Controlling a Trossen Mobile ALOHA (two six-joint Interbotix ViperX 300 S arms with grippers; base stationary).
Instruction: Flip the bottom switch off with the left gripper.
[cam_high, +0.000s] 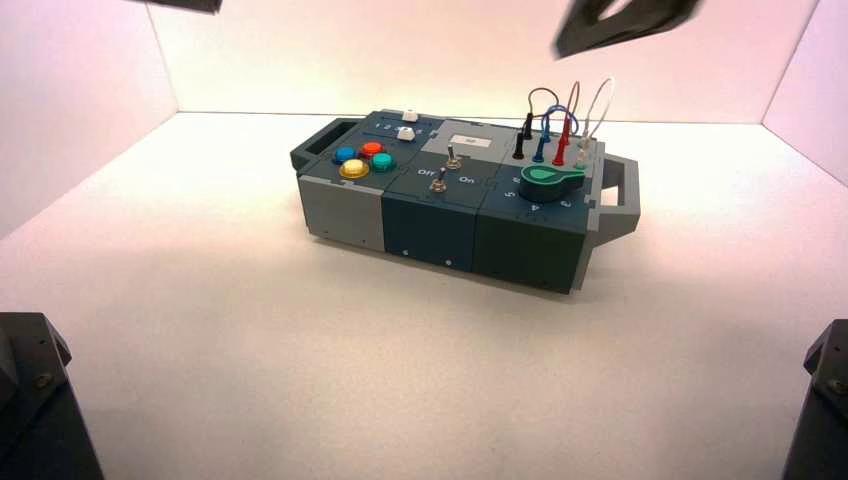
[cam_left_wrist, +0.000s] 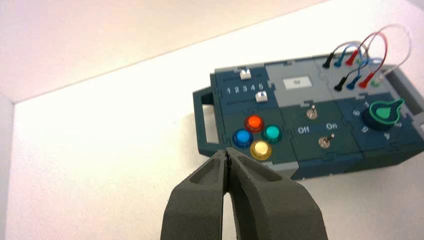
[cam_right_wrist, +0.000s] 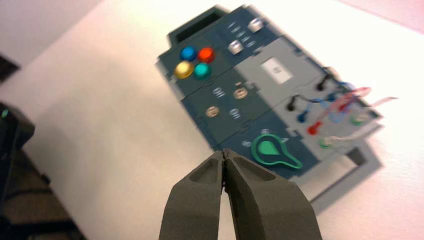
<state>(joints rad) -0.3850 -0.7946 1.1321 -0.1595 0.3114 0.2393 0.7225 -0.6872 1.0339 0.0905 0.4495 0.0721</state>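
The left gripper (cam_left_wrist: 227, 151) is held above the desk (cam_left_wrist: 100, 150), well apart from the box (cam_high: 455, 195); its jaws are clenched on nothing, the fingertips meeting. The right gripper (cam_right_wrist: 224, 151) is likewise raised and apart from the box, its jaws closed with nothing between them. The bottom switch (cam_left_wrist: 325, 142), a small silver toggle on a round nut base, is fitted on the dark blue panel in the middle of the box, at the front. In the left wrist view its lever leans toward the side lettered "On". No contact between either gripper and this switch is observed. The other silver toggle (cam_left_wrist: 312, 113) stands behind it, with the "Off" and "On" lettering between the two. The box rests on the desk, slightly turned. Its left part bears blue (cam_left_wrist: 243, 138), red (cam_left_wrist: 254, 123), green (cam_left_wrist: 272, 133) and yellow (cam_left_wrist: 261, 149) buttons, with two white sliders (cam_left_wrist: 261, 96) behind them; the nearer slider sits beside the "5". A green knob (cam_left_wrist: 383, 113) is mounted at the right front, and coloured wires (cam_left_wrist: 385, 45) arch over the right rear.
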